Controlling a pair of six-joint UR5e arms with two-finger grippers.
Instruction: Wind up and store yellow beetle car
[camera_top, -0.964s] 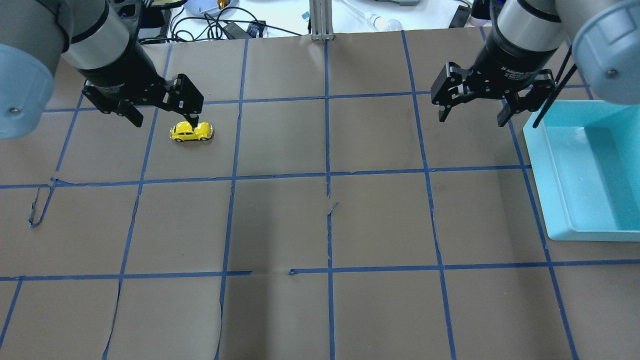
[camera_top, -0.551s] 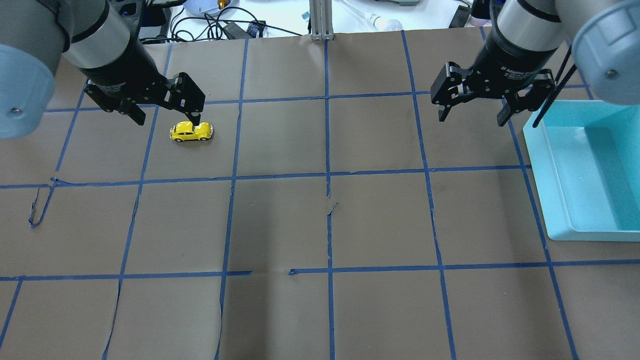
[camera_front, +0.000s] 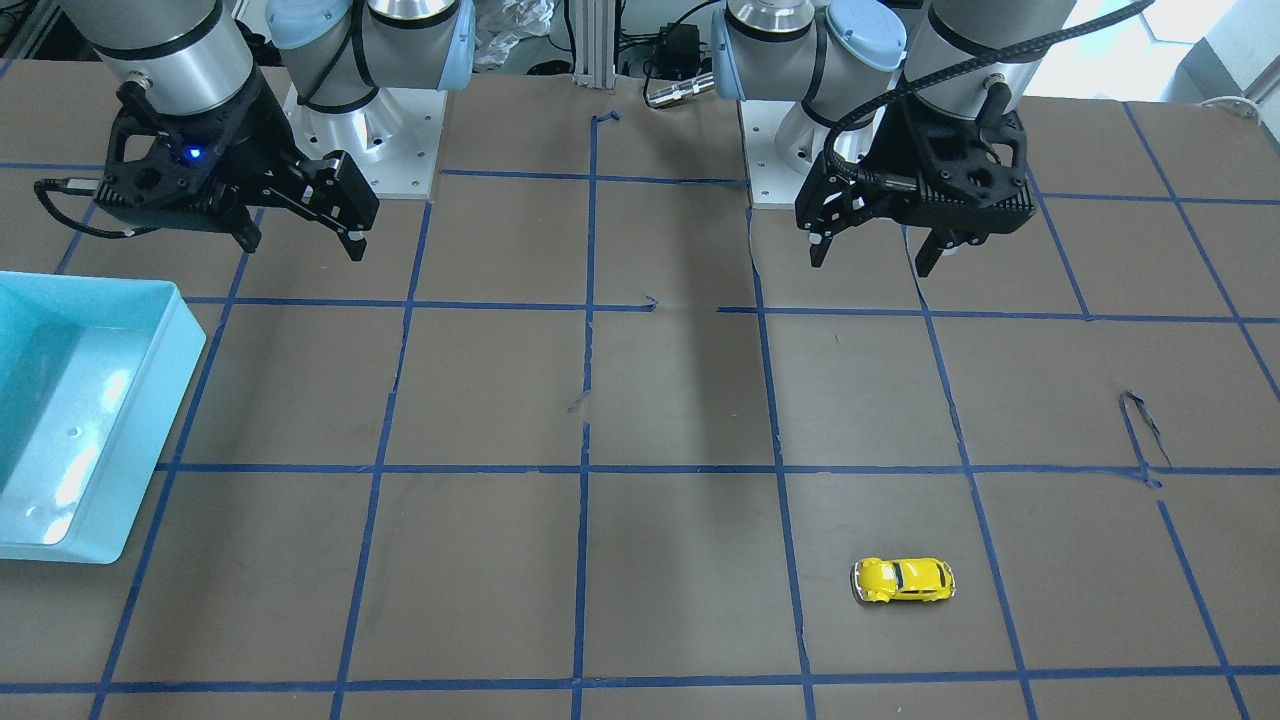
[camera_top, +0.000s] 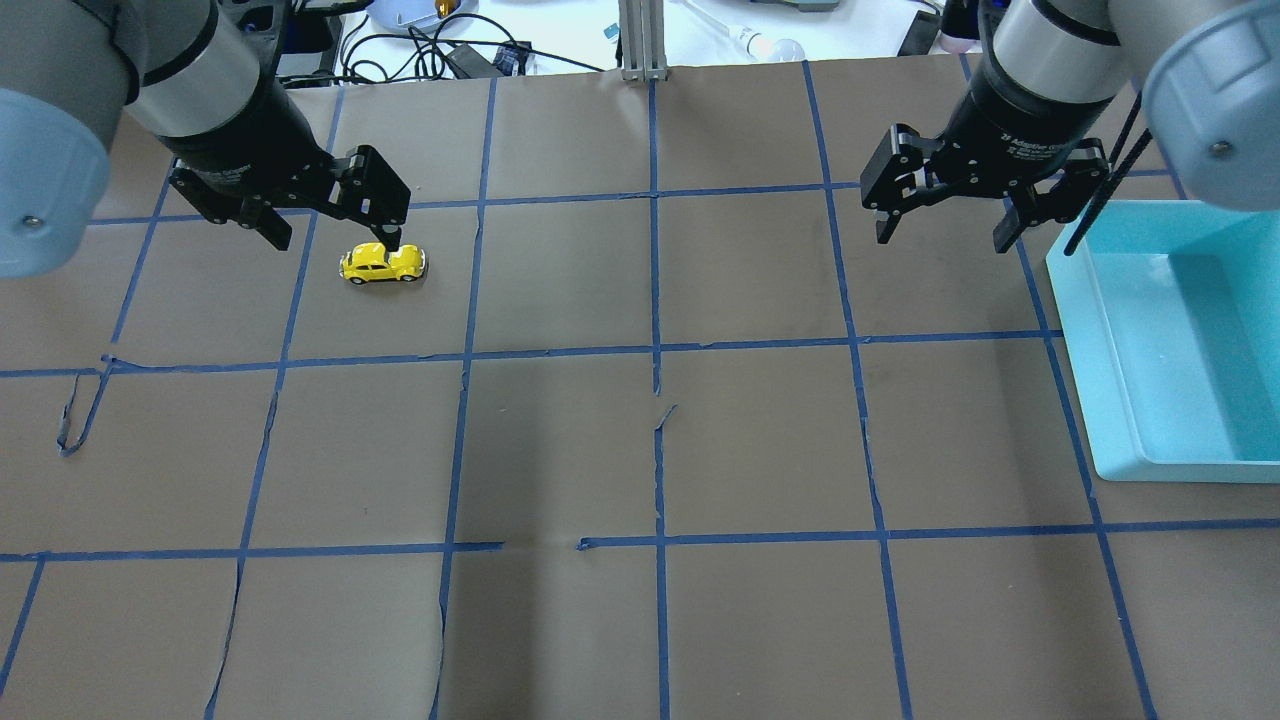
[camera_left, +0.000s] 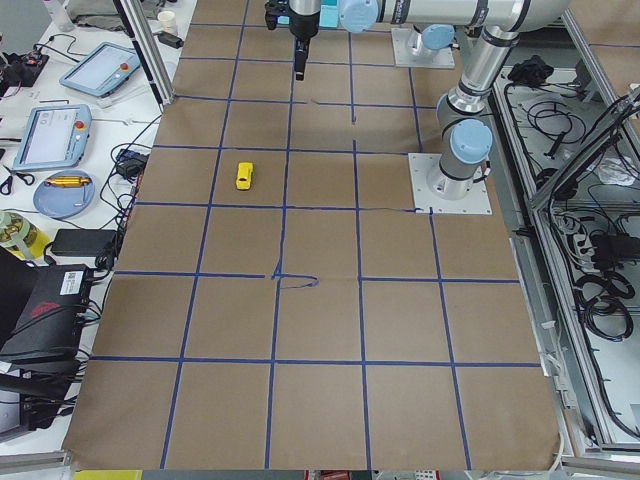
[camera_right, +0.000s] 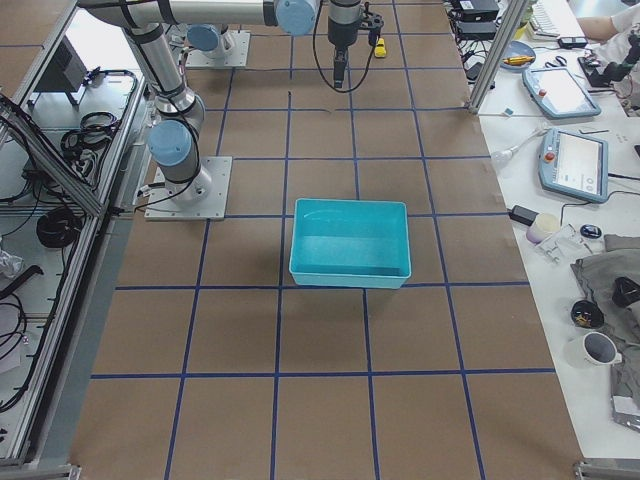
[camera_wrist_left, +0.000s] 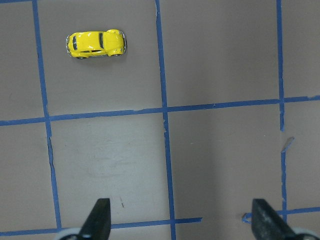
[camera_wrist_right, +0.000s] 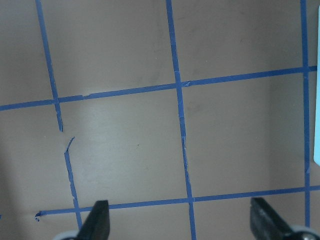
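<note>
The yellow beetle car (camera_top: 383, 264) stands on its wheels on the brown paper, in the far left part of the table; it also shows in the front view (camera_front: 903, 579) and in the left wrist view (camera_wrist_left: 96, 44). My left gripper (camera_top: 333, 238) is open and empty. It hangs high above the table, on the robot's side of the car (camera_front: 870, 260), with its fingertips (camera_wrist_left: 100, 212) well apart from it. My right gripper (camera_top: 941, 238) is open and empty, raised beside the teal bin (camera_top: 1075, 300).
The teal bin (camera_front: 150, 430) sits in the right part of the table and looks empty (camera_right: 350, 277). Blue tape lines divide the brown paper into squares, with some torn tape. Cables and gear lie beyond the far table edge.
My left gripper has not moved. The car and the right arm have not moved.
</note>
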